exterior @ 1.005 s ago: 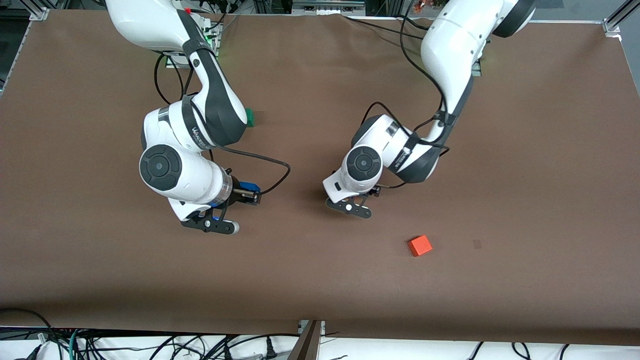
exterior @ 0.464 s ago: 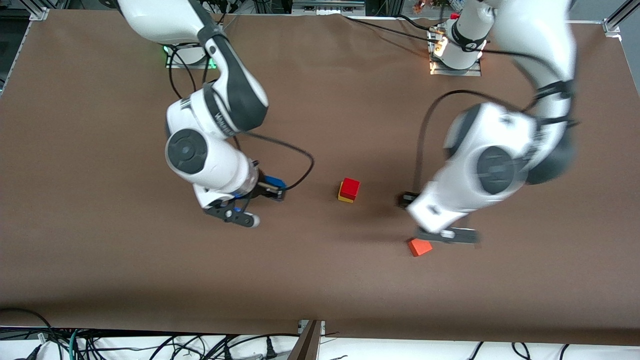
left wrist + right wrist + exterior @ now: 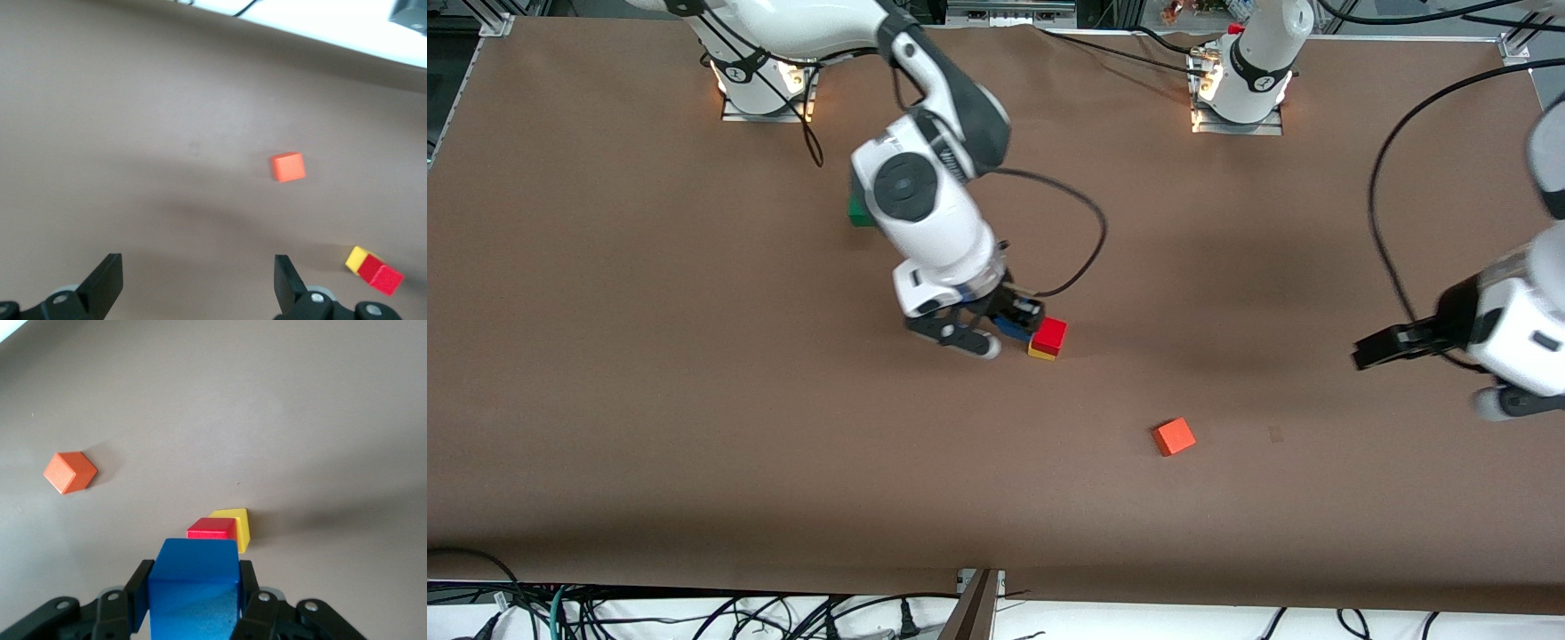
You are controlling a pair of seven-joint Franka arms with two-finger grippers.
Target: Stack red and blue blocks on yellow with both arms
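The red block [image 3: 1050,333] sits on top of the yellow block [image 3: 1040,354] near the table's middle. My right gripper [image 3: 1003,331] hangs just beside this stack, toward the right arm's end, and is shut on the blue block [image 3: 1011,327]. In the right wrist view the blue block [image 3: 193,567] fills the right gripper [image 3: 193,600], with the red block [image 3: 212,529] and the yellow block [image 3: 237,523] just ahead. My left gripper [image 3: 1504,402] is at the left arm's end of the table. In its wrist view the left gripper [image 3: 195,280] is open and holds nothing, with the stack [image 3: 381,277] off to one side.
An orange cube [image 3: 1174,436] lies nearer the front camera than the stack, toward the left arm's end. A green cube [image 3: 859,213] lies farther from the camera, partly hidden under the right arm. Black cables trail from both wrists.
The right arm has carried the blue block across to the red-on-yellow stack. The left arm has swung away to its end of the table, uncovering that stack.
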